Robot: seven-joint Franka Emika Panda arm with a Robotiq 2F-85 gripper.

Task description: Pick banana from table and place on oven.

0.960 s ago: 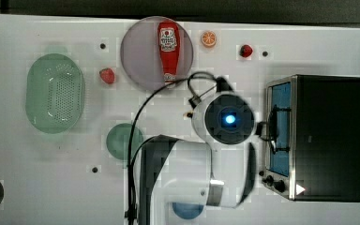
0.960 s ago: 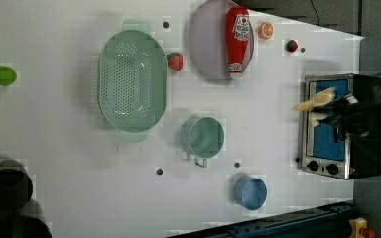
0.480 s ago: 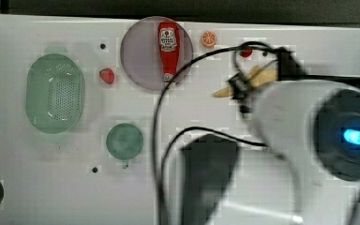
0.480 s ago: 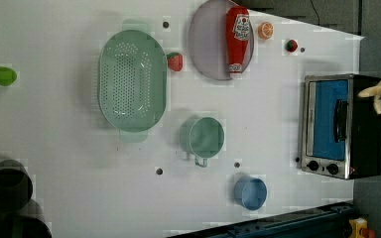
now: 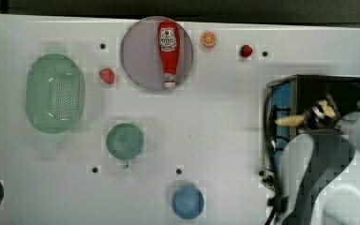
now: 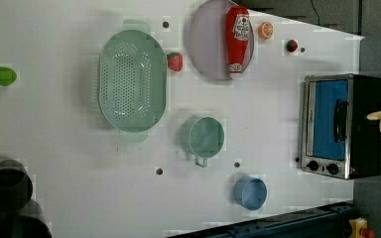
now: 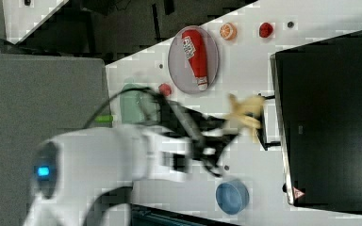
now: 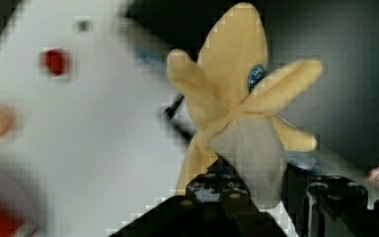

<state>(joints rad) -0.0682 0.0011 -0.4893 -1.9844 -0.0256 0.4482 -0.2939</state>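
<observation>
On the grey plate [image 5: 140,61] lies a ketchup bottle [image 5: 168,51]; the end effector [image 8: 227,185] clamps the banana [image 8: 237,118].

My white table [image 5: 225,122] carries a good spread — a green colander [image 5: 55,93], a green cup [image 5: 124,140], a blue cup [image 5: 187,201] and a grey plate [image 5: 143,61]. A strawberry [image 5: 106,75] sits between colander and plate, with an orange slice [image 5: 208,38] and a small red fruit [image 5: 246,50] along the far edge in the top view. The oven [image 6: 345,124] stands at the left view's right end — a green lime [image 6: 2,76] lies well apart at the opposite end.
</observation>
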